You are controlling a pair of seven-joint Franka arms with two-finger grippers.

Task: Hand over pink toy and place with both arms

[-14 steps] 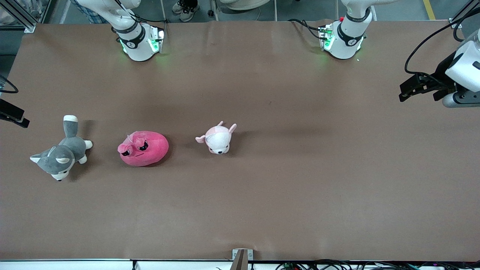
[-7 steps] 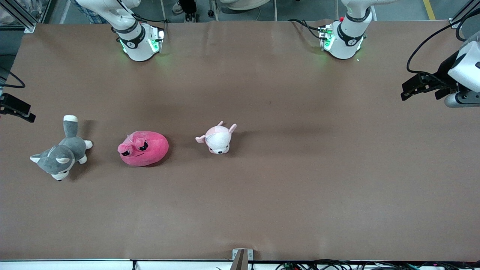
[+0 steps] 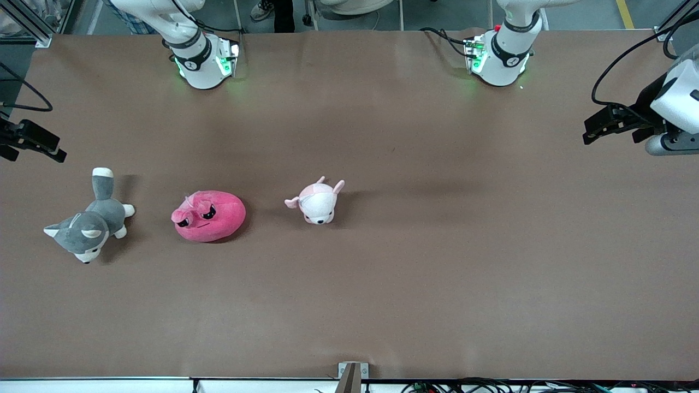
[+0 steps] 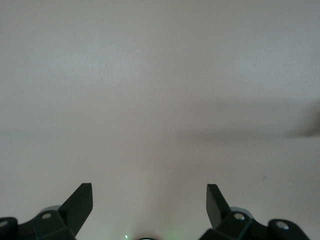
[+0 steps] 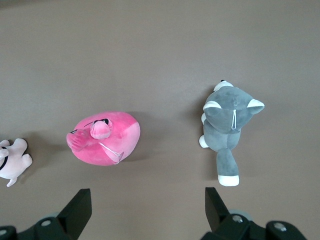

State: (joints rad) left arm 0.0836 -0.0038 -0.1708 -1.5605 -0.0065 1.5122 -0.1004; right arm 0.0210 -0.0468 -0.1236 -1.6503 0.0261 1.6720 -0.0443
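The pink toy (image 3: pixel 209 215), a round hot-pink plush with dark angry eyes, lies on the brown table (image 3: pixel 437 245) between two other plush toys. It also shows in the right wrist view (image 5: pixel 105 139). My right gripper (image 3: pixel 43 146) hangs in the air at the right arm's end of the table, open and empty (image 5: pixel 147 200), with the pink toy apart from its fingers. My left gripper (image 3: pixel 607 130) hangs over the left arm's end of the table, open and empty (image 4: pixel 150 200), with only bare table under it.
A grey-and-white plush animal (image 3: pixel 90 218) lies beside the pink toy toward the right arm's end; it also shows in the right wrist view (image 5: pixel 228 127). A small pale pink-and-white plush (image 3: pixel 317 201) lies beside it toward the table's middle.
My right gripper has moved toward the robots' bases and a little farther over the table. The left gripper has barely shifted. The toys have not moved.
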